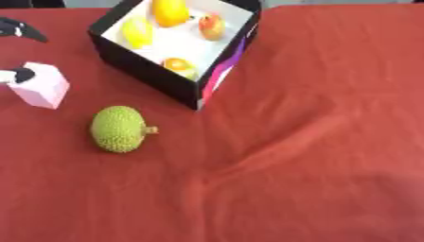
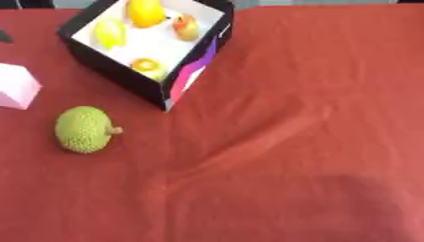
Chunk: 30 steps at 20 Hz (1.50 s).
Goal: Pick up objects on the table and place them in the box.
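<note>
A green spiky fruit (image 1: pixel 120 129) lies on the red bench (image 1: pixel 314 142) near a black box (image 1: pixel 141 64). The left hand (image 1: pixel 18 74) touches a pink block (image 1: pixel 41 85); its grip cannot be told.

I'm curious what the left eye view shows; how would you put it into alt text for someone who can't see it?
A black box with a white inside holds four yellow and orange fruits on a red tablecloth. In front of it lies a bumpy green fruit, and at the left edge a black robot hand touches a pink block.
</note>
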Each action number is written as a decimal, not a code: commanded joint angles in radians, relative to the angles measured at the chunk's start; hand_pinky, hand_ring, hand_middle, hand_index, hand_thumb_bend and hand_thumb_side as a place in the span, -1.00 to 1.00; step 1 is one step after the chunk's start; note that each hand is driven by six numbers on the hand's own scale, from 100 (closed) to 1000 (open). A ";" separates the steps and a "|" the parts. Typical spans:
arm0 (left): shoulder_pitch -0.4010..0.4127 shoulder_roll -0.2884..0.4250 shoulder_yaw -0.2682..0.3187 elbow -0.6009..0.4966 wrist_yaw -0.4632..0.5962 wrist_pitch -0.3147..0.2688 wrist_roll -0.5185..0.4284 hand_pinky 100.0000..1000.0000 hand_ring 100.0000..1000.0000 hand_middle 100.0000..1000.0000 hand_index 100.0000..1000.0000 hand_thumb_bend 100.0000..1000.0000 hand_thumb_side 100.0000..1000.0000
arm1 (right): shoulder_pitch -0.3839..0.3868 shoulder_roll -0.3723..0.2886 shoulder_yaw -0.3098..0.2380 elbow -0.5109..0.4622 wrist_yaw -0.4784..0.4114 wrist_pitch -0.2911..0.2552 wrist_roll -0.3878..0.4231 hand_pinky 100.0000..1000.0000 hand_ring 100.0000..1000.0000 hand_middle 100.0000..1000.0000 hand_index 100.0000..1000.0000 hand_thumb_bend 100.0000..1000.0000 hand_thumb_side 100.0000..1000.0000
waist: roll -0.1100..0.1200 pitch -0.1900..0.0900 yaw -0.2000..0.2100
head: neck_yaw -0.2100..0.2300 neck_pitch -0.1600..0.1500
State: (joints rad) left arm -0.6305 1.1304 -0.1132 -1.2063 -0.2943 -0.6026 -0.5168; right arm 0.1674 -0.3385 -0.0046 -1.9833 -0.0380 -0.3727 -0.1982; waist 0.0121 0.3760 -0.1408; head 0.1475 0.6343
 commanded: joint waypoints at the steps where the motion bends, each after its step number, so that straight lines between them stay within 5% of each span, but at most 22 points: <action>1: 0.026 0.079 0.023 -0.062 0.045 -0.304 -0.283 1.00 0.93 0.70 0.89 -0.45 -0.49 | 0.000 -0.006 -0.001 -0.017 0.012 0.009 -0.002 1.00 0.67 0.42 0.56 -1.00 -0.10 | 0.006 -0.014 -0.001 | 0.001 -0.008; 9: 0.122 0.140 0.021 -0.105 0.105 -0.304 -0.243 1.00 0.95 0.72 0.94 -0.28 -0.40 | 0.002 -0.003 0.002 -0.017 0.028 0.028 -0.008 1.00 0.66 0.41 0.55 -1.00 -0.10 | 0.022 -0.009 -0.009 | 0.000 -0.003; 30: 0.036 0.084 0.029 0.022 -0.029 -0.304 -0.181 1.00 0.93 0.70 0.93 -0.16 -0.36 | -0.015 0.026 0.011 -0.017 0.046 0.058 -0.010 1.00 0.64 0.39 0.54 -1.00 -0.08 | 0.024 0.015 -0.032 | 0.007 -0.032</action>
State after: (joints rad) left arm -0.5805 1.1839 -0.1016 -1.1860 -0.3129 -0.6620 -0.4574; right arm 0.1552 -0.3074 0.0077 -1.9833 0.0030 -0.3190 -0.2077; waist 0.0349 0.4065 -0.1721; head 0.1557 0.6171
